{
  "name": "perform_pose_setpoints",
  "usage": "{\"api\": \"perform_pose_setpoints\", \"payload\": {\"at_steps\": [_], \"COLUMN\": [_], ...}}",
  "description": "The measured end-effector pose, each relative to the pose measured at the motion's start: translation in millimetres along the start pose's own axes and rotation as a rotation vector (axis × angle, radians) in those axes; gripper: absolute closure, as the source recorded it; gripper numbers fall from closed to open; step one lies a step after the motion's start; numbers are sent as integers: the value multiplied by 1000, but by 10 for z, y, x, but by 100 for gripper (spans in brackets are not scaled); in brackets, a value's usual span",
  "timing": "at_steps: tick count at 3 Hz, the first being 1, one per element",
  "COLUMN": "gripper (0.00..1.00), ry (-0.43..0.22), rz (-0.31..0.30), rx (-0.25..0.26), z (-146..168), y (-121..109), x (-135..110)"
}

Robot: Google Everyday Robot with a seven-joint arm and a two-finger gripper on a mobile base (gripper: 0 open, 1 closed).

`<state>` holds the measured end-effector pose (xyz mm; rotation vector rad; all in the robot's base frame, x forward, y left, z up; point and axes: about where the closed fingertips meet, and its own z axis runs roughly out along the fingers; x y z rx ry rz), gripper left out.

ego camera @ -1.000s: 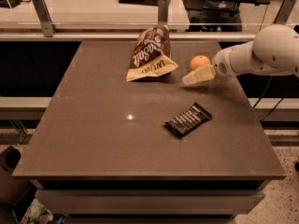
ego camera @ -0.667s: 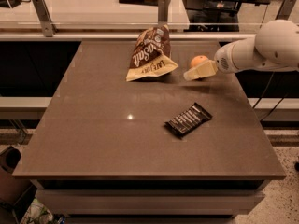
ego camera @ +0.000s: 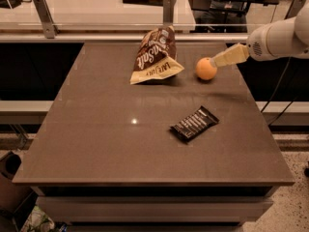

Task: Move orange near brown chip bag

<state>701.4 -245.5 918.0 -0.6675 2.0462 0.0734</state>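
Observation:
The orange (ego camera: 206,68) sits on the brown table (ego camera: 96,144) at the back, right of centre. The brown chip bag (ego camera: 155,57), dark brown with white lettering and a cream-yellow lower end, lies a short gap to its left. My gripper (ego camera: 216,62), cream-coloured on a white arm (ego camera: 277,37), reaches in from the right. Its tip is just at the orange's upper right side, and it holds nothing.
A flat black wrapped bar (ego camera: 194,123) lies nearer the front, right of centre. A metal rail with posts (ego camera: 168,8) runs along the table's back edge. The table's right edge is close to the orange.
My gripper has risen and drawn back to the right, off the orange's front side. The orange now shows whole and rests on the table; the bag and bar have not moved.

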Motion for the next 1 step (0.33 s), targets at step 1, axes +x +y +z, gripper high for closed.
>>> {"api": "perform_pose_setpoints", "payload": {"at_steps": [1], "gripper": [0], "ry": [-38], "rz": [30], "rx": [106], "z": [-528], "y": [-232], "x": [5]}}
